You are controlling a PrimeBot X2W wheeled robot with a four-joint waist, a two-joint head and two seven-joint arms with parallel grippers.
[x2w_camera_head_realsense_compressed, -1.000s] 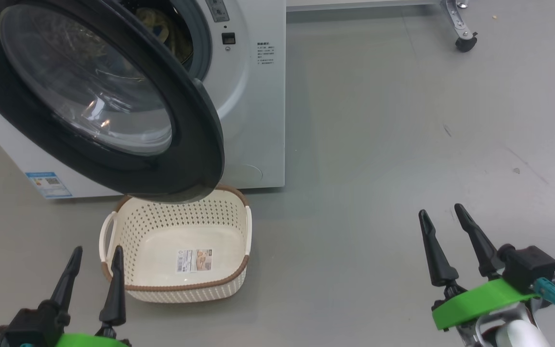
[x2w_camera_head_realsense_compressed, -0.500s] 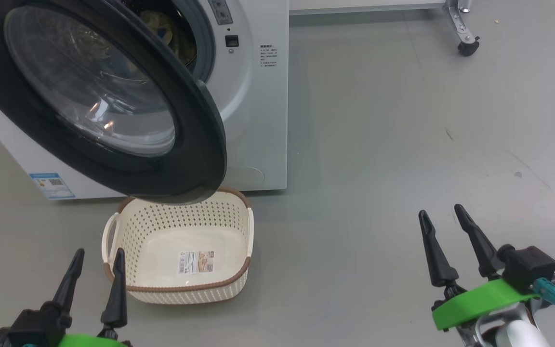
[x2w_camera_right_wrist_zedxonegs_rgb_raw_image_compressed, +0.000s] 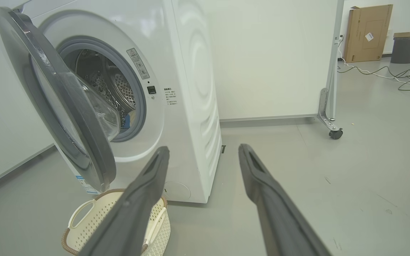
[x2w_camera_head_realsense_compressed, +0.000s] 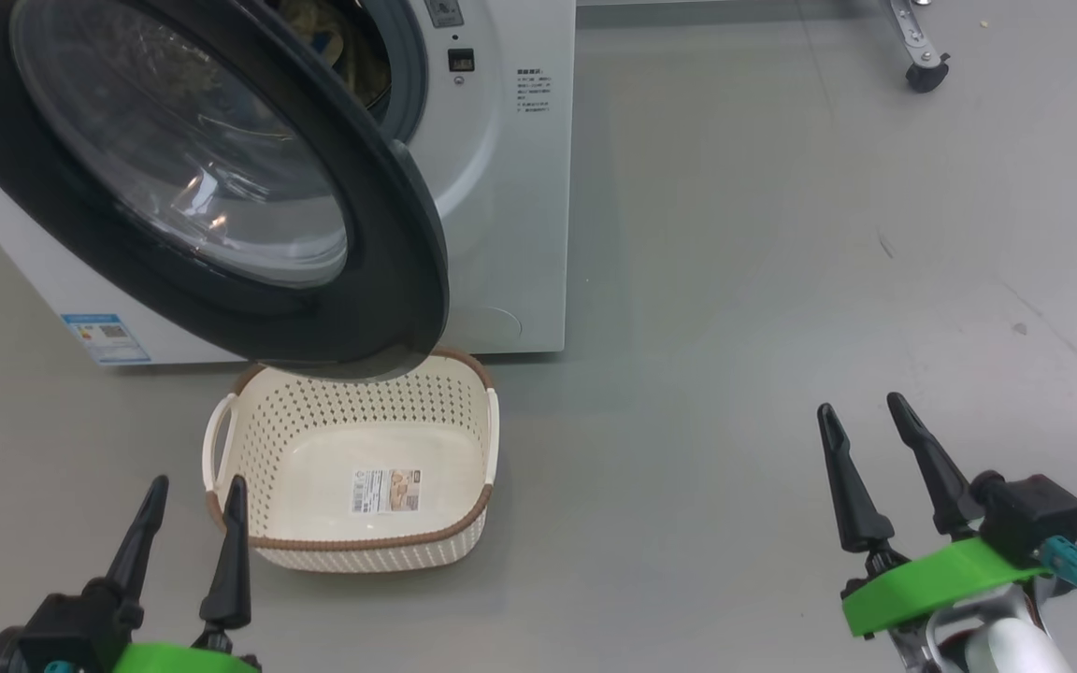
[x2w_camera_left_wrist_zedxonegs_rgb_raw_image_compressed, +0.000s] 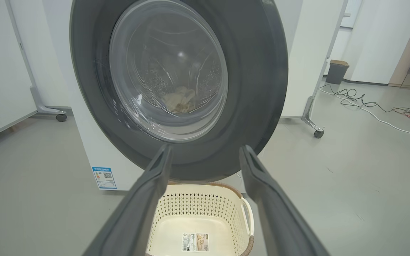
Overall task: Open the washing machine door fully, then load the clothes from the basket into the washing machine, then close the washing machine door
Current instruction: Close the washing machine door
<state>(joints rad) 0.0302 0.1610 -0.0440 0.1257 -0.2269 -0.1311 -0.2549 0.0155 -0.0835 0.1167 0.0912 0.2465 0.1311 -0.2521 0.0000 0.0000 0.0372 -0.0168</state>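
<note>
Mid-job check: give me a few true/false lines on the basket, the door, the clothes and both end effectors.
1. The clothes lie in the basket. False: the basket holds no clothes; the clothes are inside the washing machine.
2. The washing machine door is shut. False: it stands open, its lower edge above the basket's far rim.
3. The left end effector is open and holds nothing. True.
4. The right end effector is shut on a basket handle. False: it is open, empty, and well apart from the basket.
5. The basket sits on the floor in front of the washing machine. True.
</note>
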